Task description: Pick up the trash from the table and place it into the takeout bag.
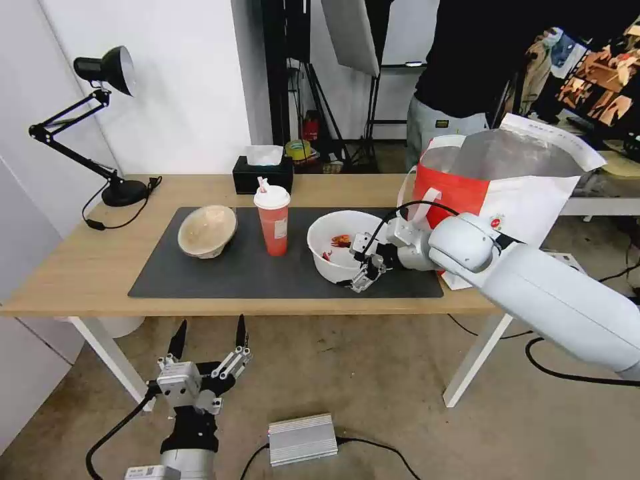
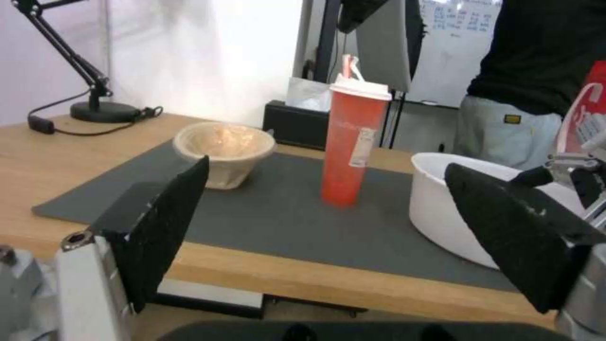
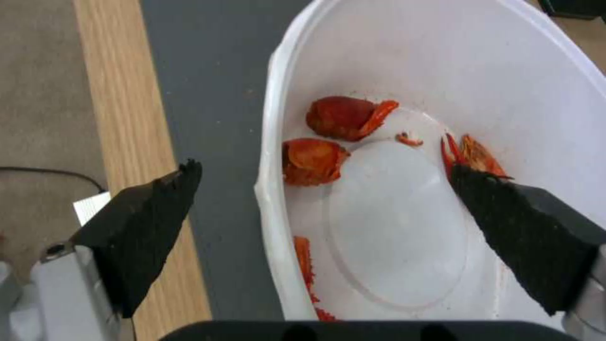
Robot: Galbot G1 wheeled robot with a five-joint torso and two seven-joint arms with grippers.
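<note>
On the dark grey mat [image 1: 233, 277] of the table [image 1: 80, 267] stand a tan pulp bowl [image 1: 207, 230], a red cup [image 1: 273, 227] with white lid and pink straw, and a wide white bowl [image 1: 327, 257] holding red food bits [image 3: 344, 116]. My right gripper [image 1: 360, 263] is open and straddles the white bowl's [image 3: 442, 71] near right rim, one finger inside, one outside over the mat. The takeout bag [image 1: 513, 193] stands open just right of that bowl, behind my right arm. My left gripper [image 1: 211, 323] is held open just in front of the table's front edge, above table height, facing the cup [image 2: 350, 142].
A black tissue box [image 1: 262, 175] sits at the table's back edge behind the cup. A black desk lamp [image 1: 107, 120] stands at the far left corner with its cable. A silver box [image 1: 302, 438] lies on the floor. A person stands behind the table near the bag.
</note>
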